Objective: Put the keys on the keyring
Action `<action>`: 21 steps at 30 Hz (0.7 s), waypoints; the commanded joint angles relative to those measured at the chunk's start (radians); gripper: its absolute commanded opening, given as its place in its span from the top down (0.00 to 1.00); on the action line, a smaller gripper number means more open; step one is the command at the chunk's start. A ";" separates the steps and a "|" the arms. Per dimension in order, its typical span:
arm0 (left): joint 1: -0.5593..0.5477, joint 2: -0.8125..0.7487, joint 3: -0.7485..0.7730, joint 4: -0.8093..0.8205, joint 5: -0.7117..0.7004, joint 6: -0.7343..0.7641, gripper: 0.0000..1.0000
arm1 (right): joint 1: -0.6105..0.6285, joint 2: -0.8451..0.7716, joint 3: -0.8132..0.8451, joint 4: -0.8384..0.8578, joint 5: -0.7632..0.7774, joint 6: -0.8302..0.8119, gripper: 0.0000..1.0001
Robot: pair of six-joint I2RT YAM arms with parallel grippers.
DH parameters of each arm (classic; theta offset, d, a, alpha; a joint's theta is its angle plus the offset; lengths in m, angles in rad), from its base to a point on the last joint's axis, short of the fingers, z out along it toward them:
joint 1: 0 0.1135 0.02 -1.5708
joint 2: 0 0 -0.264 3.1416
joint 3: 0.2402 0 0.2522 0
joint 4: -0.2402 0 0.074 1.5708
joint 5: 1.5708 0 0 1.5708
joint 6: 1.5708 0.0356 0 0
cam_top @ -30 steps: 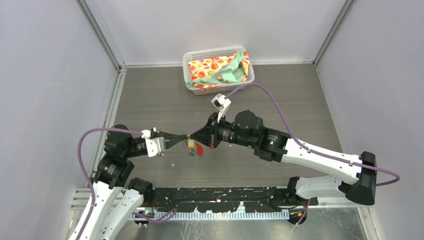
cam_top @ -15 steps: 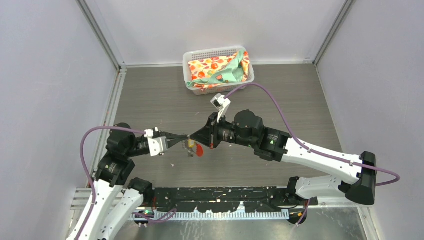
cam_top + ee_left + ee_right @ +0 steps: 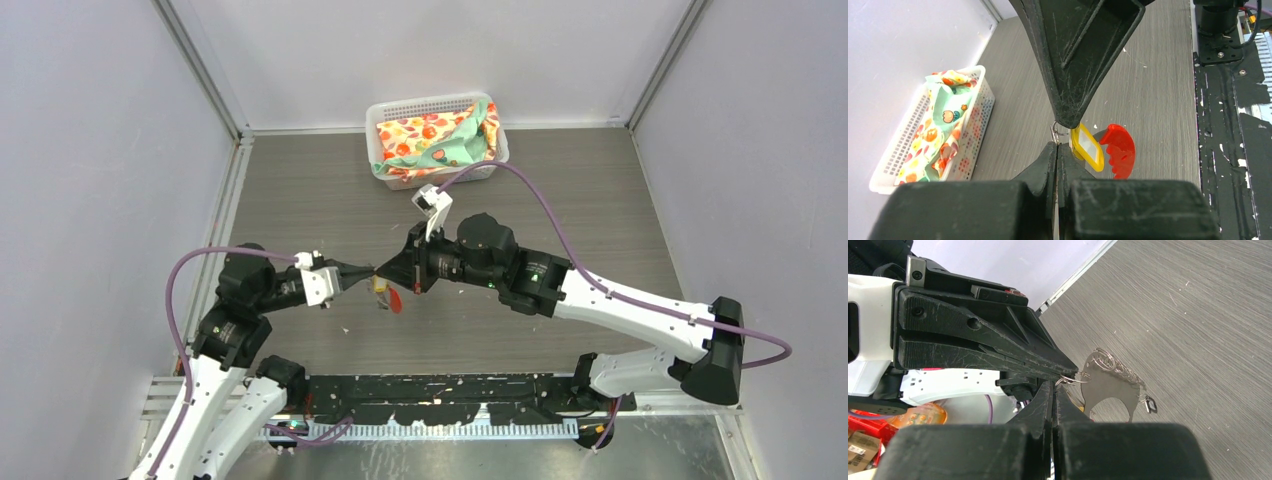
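1. Two black grippers meet tip to tip above the middle of the grey wood-grain table [image 3: 300,190]. The left gripper [image 3: 370,274] reaches in from the left and the right gripper [image 3: 388,271] from the right.
2. Left gripper: its fingers [image 3: 1045,161] are pressed flat together with no gap between them.
3. Right gripper: its fingers [image 3: 1042,401] are pressed together the same way.
4. A thin silver wire keyring [image 3: 1055,133] sits exactly where the two tips touch. Both tips are on it, but I cannot tell which pair actually bites the wire.
5. A small yellow oblong key piece with a pale middle [image 3: 1087,148] hangs from that ring, clear of the table.
6. A red curved plastic tag [image 3: 1119,150] hangs just to the right of the yellow piece, touching it.
7. From the right wrist, small silver loops run along the edge of a grey metal plate.
8. A white plastic basket [image 3: 376,108] holding a flowered cloth [image 3: 430,138] stands at the far wall, well apart from the grippers.
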 commanded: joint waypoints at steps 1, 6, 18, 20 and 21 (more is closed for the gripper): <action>-0.008 0.003 0.027 0.049 -0.023 -0.049 0.99 | 0.004 0.003 0.069 0.045 -0.034 -0.007 0.99; -0.010 0.030 0.030 0.094 -0.048 -0.157 0.99 | 0.004 0.017 0.091 0.023 -0.034 -0.016 0.99; -0.037 0.082 -0.002 0.309 -0.067 -0.412 0.99 | 0.004 0.030 0.125 -0.023 -0.003 -0.035 0.99; -0.037 0.082 -0.010 0.350 -0.054 -0.442 0.99 | 0.004 0.024 0.126 -0.029 0.009 -0.036 0.99; -0.037 0.082 -0.013 0.381 -0.042 -0.459 0.99 | 0.004 0.021 0.128 -0.033 0.015 -0.036 0.99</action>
